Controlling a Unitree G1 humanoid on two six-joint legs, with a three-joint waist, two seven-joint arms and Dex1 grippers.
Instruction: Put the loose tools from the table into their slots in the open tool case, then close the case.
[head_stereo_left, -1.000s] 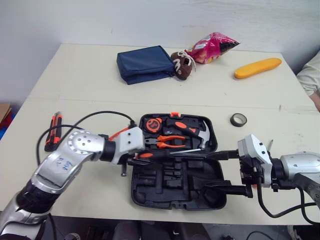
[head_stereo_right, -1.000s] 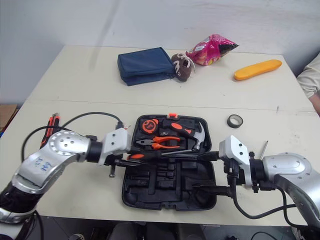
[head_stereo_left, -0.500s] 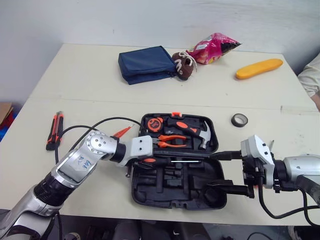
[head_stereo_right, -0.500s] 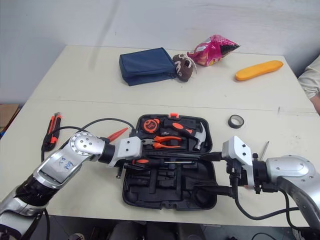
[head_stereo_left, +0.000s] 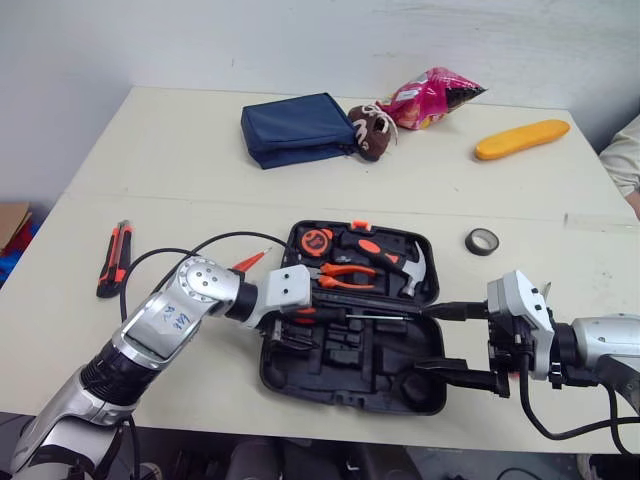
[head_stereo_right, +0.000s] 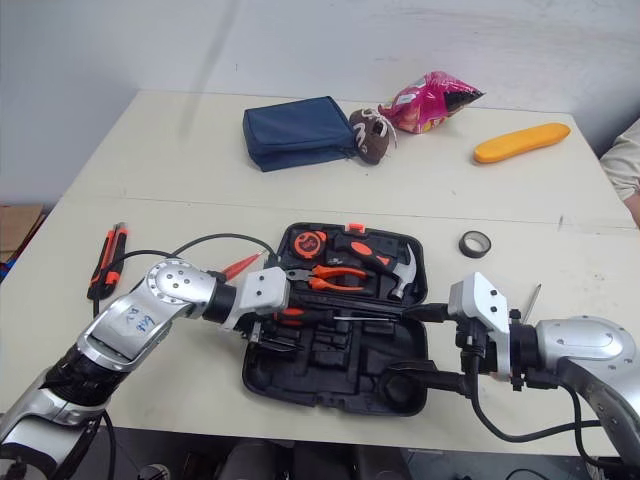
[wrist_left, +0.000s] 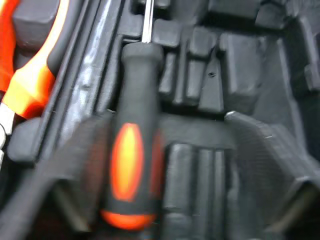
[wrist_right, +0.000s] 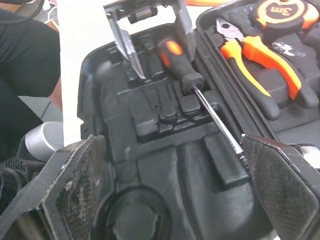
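Observation:
The black tool case (head_stereo_left: 350, 378) lies open near the table's front edge. Its far half holds orange pliers (head_stereo_left: 345, 275), a hammer (head_stereo_left: 400, 262) and a tape measure (head_stereo_left: 316, 240). A black-and-orange screwdriver (wrist_right: 176, 59) lies across the near half. My left gripper (head_stereo_left: 290, 325) hovers over its handle (wrist_left: 132, 165), fingers (wrist_right: 125, 47) spread wide on either side and not gripping. My right gripper (head_stereo_left: 452, 341) stands open at the case's right end, with nothing between its fingers. On the table to the left lies an orange-and-black utility knife (head_stereo_left: 113, 258).
An orange-tipped tool (head_stereo_left: 250, 262) lies behind my left arm, a thin metal tool (head_stereo_right: 530, 297) right of the case, and a black tape roll (head_stereo_left: 480, 241) beyond. At the back are a blue pouch (head_stereo_left: 295, 128), brown toy shoe (head_stereo_left: 372, 130), pink snack bag (head_stereo_left: 432, 95) and yellow-orange object (head_stereo_left: 522, 138).
My left gripper has opened and let go of the screwdriver, which now rests in the case's near half. The right gripper has stayed open by the case.

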